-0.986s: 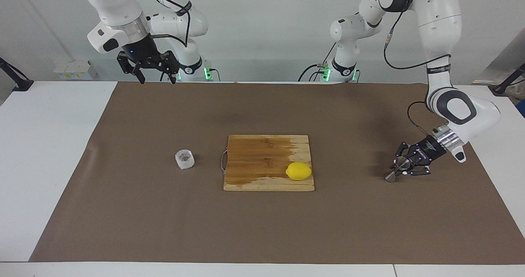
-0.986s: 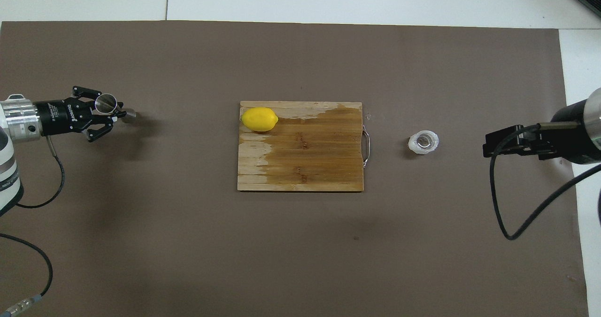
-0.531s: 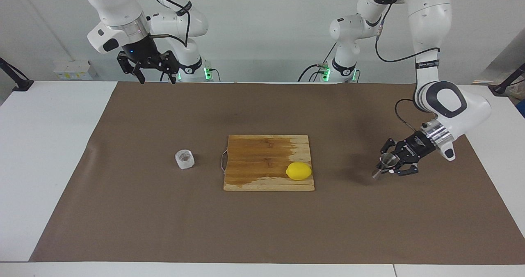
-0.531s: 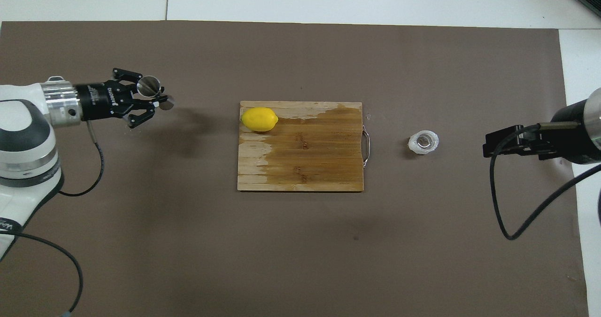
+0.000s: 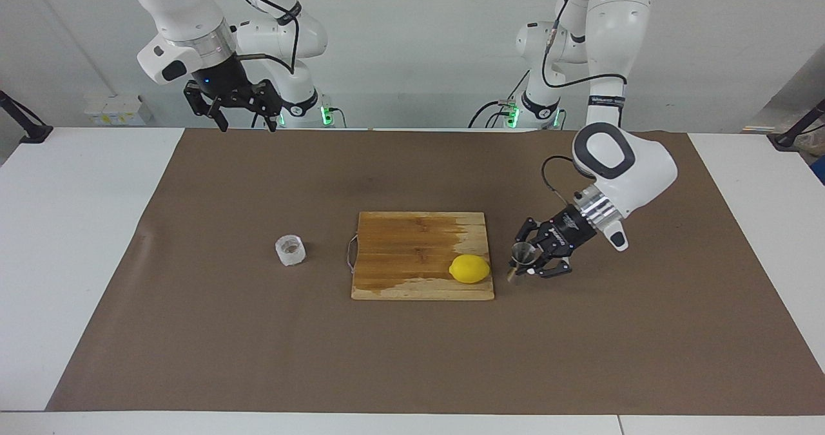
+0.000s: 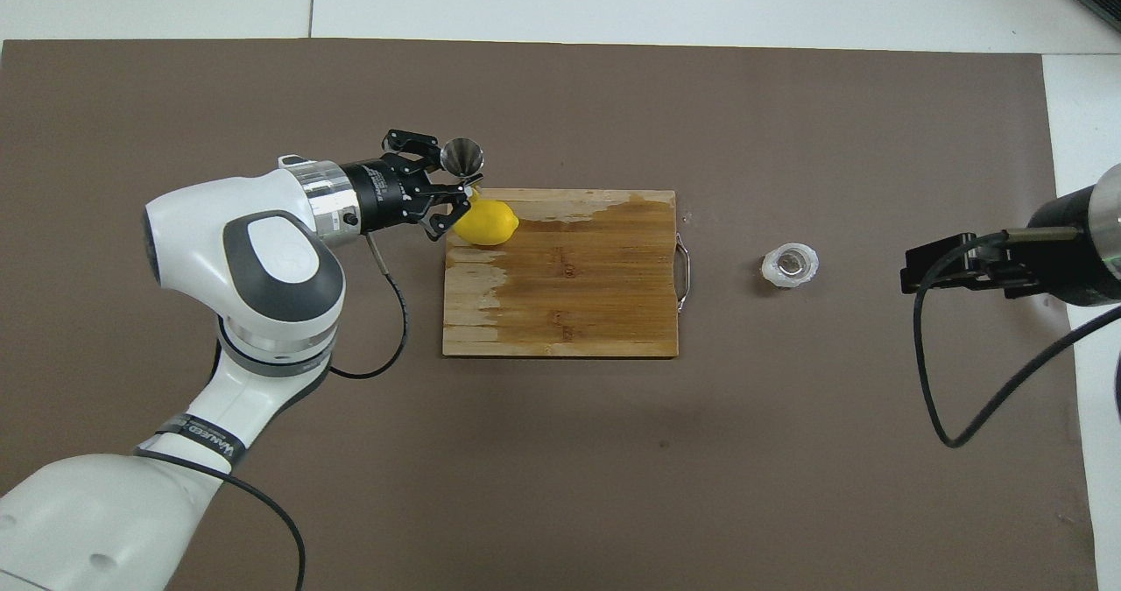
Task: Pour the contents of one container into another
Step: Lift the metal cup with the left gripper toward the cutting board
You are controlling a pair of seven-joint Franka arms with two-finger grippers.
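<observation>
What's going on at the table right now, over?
Left gripper shut on the steel jigger, in the air beside the cutting board. Right gripper open, waiting. Whitish cup untouched. Lemon close by the jigger.

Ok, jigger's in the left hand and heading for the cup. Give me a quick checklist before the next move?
1. Grip: left gripper shut on the jigger at its waist: ok.
2. Jigger attitude: near upright, wide mouth up: ok for receiving a pour.
3. Jigger contents: cannot tell.
4. Path: lemon sits on the cutting board right beside the gripper; clearance above it: cannot tell.
5. Cup upright on the mat, untouched, brownish inside: ok.
6. Right gripper open, waiting high at its own end, not near the cup: not ok for pouring yet.
</observation>
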